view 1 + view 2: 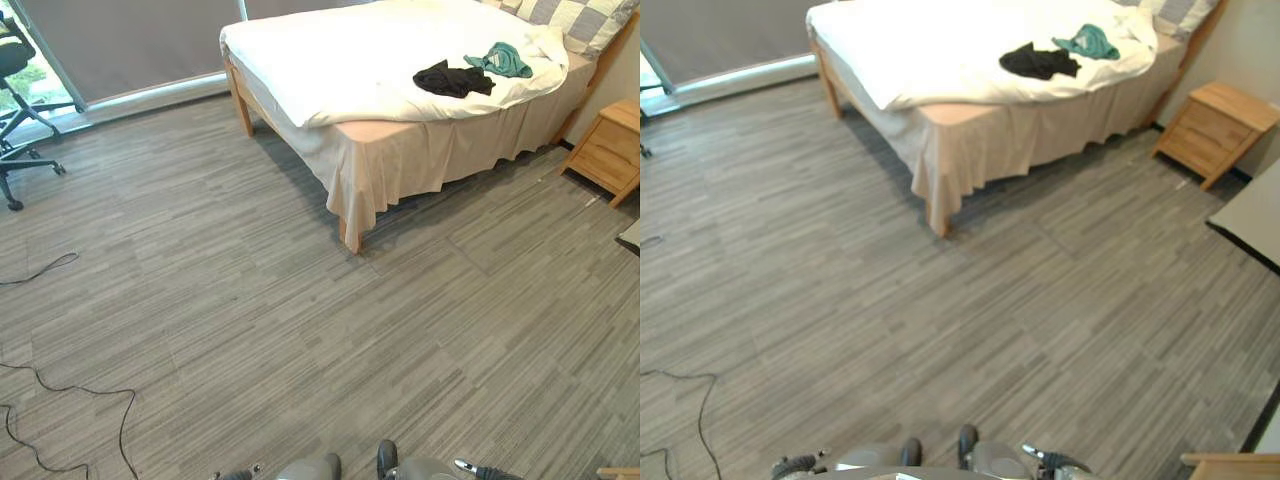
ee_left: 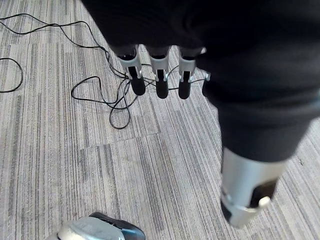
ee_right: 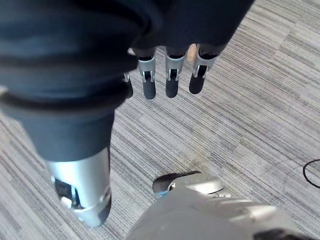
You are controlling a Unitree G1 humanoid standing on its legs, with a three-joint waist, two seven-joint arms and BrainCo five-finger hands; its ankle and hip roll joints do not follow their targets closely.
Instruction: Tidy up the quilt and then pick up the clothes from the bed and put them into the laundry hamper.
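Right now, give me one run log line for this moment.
stage: standing off from bed | quilt: untidied | black garment, teal garment: on quilt | left hand: open, empty | right hand: open, empty

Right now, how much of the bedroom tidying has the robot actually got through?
Nothing looks done. The white quilt lies rumpled, and the black garment and teal garment are on the bed. The left hand and right hand hang open, holding nothing. Quilt and clothes remain.
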